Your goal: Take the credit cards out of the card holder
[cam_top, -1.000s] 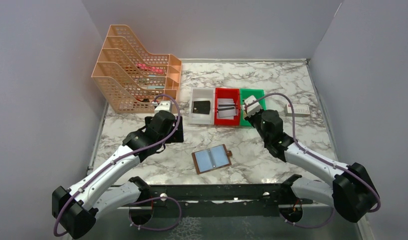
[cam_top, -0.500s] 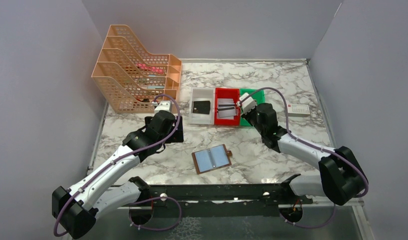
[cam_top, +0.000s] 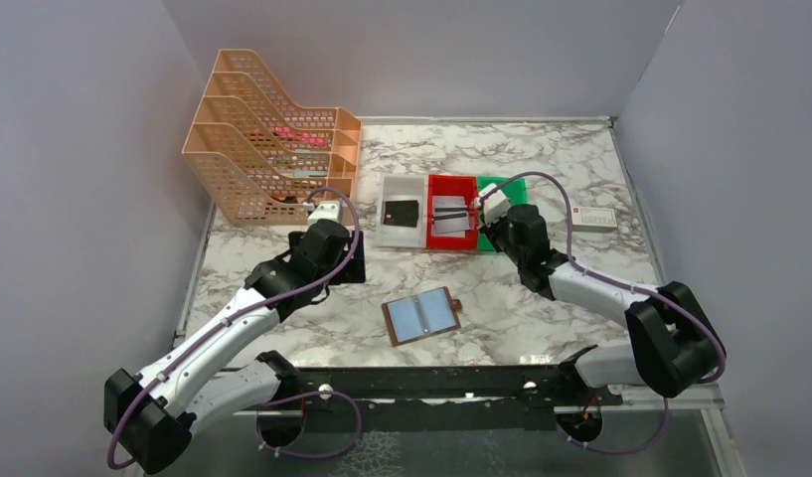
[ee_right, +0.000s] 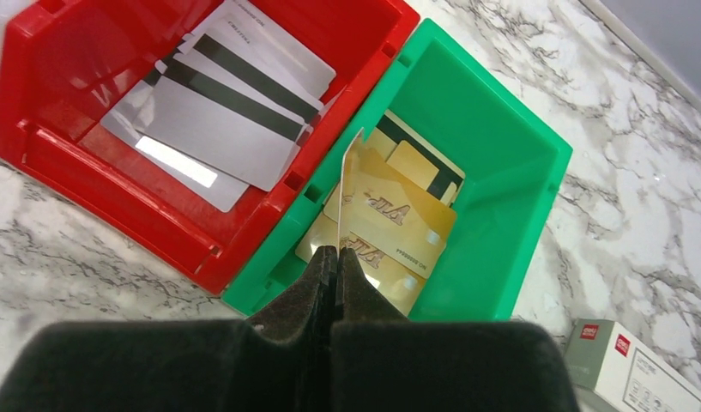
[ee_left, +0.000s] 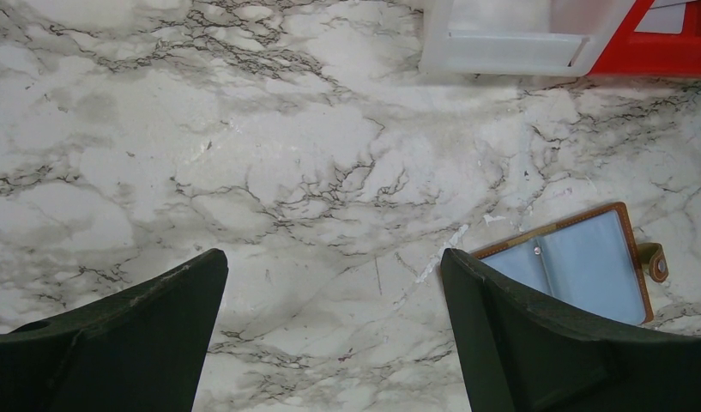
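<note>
The right jaws are pinching shut on a card (ee_right: 347, 184), holding it edge-on over the green bin (ee_right: 510, 163), close to the wall beside the red bin (ee_right: 63, 77). Gold cards (ee_right: 389, 219) are lying in the green bin, grey striped cards (ee_right: 218, 116) are lying in the red one, and a black card (cam_top: 401, 212) is sitting in the white bin (cam_top: 398, 239). The left jaws are standing wide with nothing between them, hovering over the marble surface (ee_left: 287, 129). The holder (cam_top: 421, 315) is lying open and flat on the surface, blue sleeves up, between the two arms and nearer the left jaws. A white box (cam_top: 592, 217) is resting right of the bins.
</note>
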Controlling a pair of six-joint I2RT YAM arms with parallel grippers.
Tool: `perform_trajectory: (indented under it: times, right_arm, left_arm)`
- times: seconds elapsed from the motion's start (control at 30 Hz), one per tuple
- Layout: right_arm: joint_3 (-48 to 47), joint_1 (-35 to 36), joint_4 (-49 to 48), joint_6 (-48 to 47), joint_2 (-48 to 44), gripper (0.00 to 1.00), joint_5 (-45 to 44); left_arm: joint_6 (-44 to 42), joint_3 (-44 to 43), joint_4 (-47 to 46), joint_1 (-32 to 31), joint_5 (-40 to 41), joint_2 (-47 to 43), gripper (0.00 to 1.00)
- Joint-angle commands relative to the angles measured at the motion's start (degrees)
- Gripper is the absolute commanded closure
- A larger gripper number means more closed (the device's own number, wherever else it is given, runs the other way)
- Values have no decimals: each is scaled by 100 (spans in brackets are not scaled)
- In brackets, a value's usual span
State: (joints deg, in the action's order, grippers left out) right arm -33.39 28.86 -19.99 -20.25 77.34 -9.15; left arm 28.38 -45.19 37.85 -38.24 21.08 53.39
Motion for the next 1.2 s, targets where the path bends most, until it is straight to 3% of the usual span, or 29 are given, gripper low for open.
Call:
perform_trajectory:
  times: [0.0,0.23,0.4,0.57,0.67,0.83,1.17]
  right_arm:
    - [-67,-20,4,246,-124,99,760]
    - [-165,-17,195,195,-161,99,1295]
    - [-140,-15,105,15,-224,99,797]
    - [-34,-39,-356,-1563,-208,99,126]
    - [45,-192,-460,-2539,-25,99,433]
    - [-154,-574,-180,-3206,270,99,1322]
    - [-594,-733,209,-3869,674,98,2097]
  left_arm:
    - [-57,63,4,27,130,37,1]
    - [-60,63,5,27,133,64,1]
    - [-52,58,5,27,125,62,1]
    - [-68,63,8,27,107,50,1]
    - [-76,68,-7,29,90,16,1]
    - [-97,72,-38,27,12,40,1]
    - [-159,79,-92,27,-85,80,1]
